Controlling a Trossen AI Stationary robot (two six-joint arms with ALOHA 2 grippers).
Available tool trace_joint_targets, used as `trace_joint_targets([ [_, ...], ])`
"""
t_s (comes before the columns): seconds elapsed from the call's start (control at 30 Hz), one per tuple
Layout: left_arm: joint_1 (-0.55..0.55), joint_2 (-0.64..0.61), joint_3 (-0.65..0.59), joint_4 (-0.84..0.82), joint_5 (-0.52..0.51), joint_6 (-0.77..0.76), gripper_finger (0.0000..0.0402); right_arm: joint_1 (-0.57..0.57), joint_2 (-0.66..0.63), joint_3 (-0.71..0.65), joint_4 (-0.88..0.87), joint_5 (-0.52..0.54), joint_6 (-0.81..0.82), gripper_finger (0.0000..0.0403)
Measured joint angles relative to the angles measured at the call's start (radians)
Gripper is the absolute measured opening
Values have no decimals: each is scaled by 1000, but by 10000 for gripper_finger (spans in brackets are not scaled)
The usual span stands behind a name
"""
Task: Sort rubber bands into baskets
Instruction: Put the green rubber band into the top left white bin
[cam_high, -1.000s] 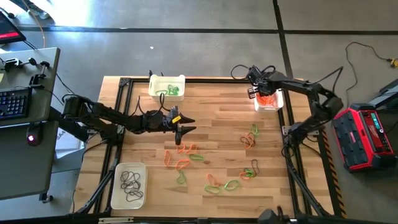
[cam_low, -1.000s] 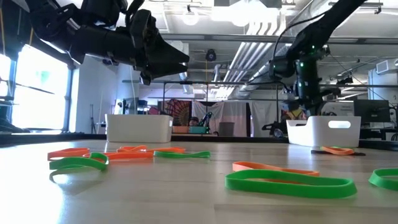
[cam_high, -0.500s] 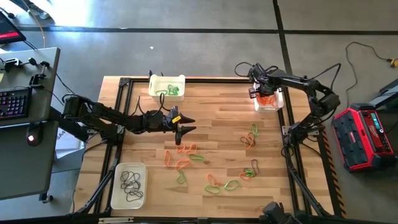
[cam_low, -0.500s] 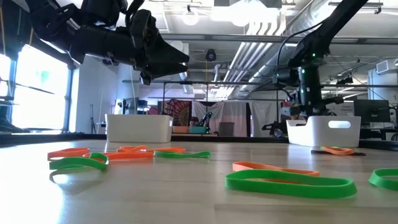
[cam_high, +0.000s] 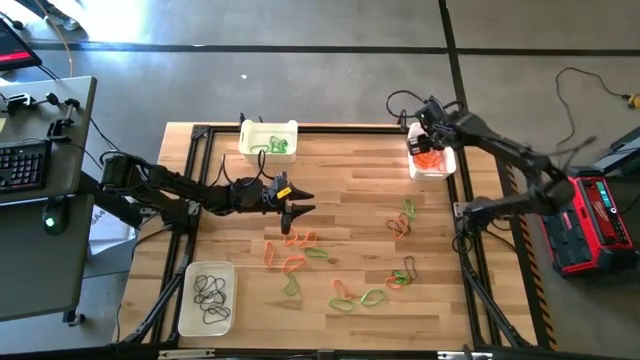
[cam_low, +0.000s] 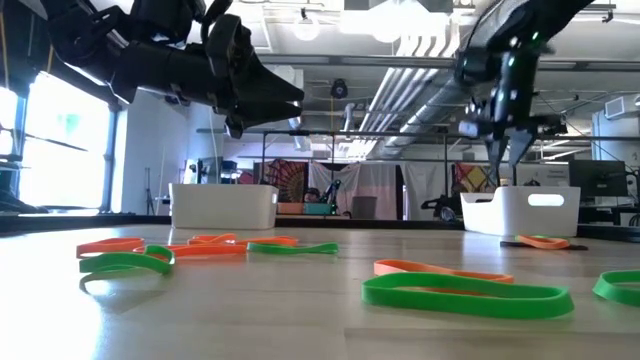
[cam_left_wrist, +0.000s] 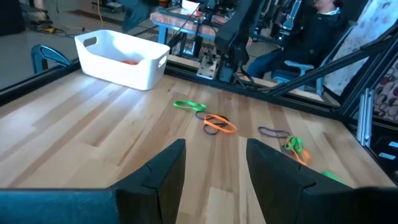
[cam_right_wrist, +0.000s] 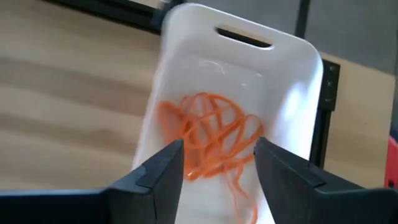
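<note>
Right gripper (cam_right_wrist: 216, 163) hangs above the orange basket (cam_high: 433, 163), fingers apart and empty, clear air below it down to the orange bands (cam_right_wrist: 210, 142). Left gripper (cam_high: 291, 211) hovers open over bare wood; loose bands (cam_high: 296, 251) lie just beyond its tips.

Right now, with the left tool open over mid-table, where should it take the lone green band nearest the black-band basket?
I'd come straight down from above: the green band stands on its edge on the wood, so its sides are upright. Have the left tool straddle a single strand at the end farther from the orange band beside it.
</note>
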Motion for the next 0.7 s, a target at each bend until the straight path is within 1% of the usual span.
trace_joint_targets([
  [0.17,1,0,0,0,-5,17,161,154,-136,0,-49,-3,44,188],
  [0.33,1,0,0,-1,-5,17,161,371,-227,-53,-54,-76,170,188],
  [0.53,1,0,0,-2,-5,18,161,631,-254,-207,-44,-75,395,188],
  [0.63,1,0,0,-3,-5,19,161,724,-245,-306,24,-55,509,188],
  [0.7,1,0,0,-3,-5,19,161,765,-235,-367,74,-48,570,188],
])
